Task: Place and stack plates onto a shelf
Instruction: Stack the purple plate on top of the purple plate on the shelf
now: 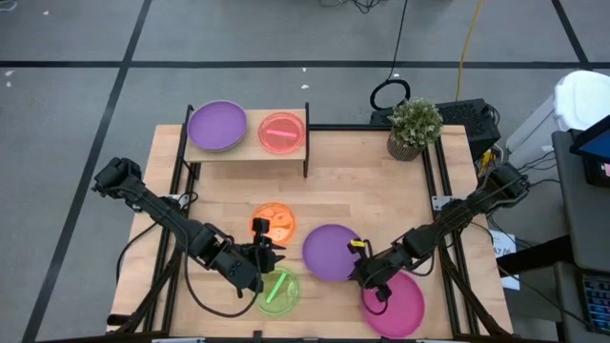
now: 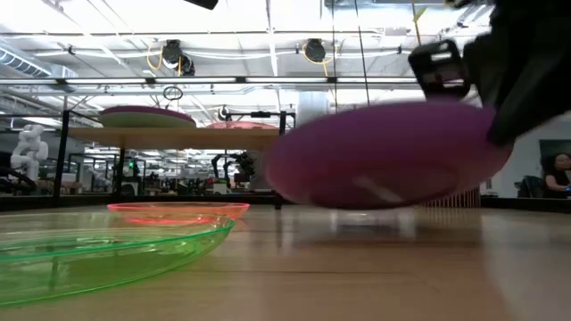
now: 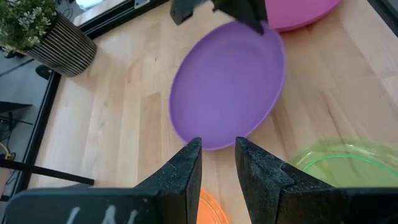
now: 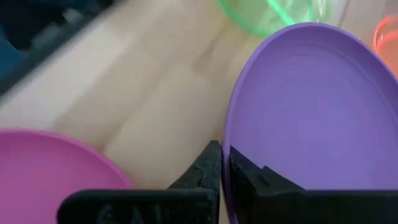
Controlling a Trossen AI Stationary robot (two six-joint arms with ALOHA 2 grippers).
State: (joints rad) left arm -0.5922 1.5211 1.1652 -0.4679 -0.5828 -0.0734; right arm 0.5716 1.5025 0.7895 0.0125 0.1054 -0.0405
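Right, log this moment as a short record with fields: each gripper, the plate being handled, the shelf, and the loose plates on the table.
right gripper: shut on the rim of the purple plate, which is tilted off the table in the low view
left gripper: empty, between the orange plate and the green plate
shelf: holds a purple stack and a red-pink plate, side by side
magenta plate: on the table beside the right arm

Two dark, slim, jointed arms, with black cables trailing along the links. Matte black wedge-shaped fingers (image 3: 186,171) on the left gripper (image 3: 217,163), faint white lettering on its body. Right gripper (image 4: 224,163) equally black, with a small yellow mark near its wrist.
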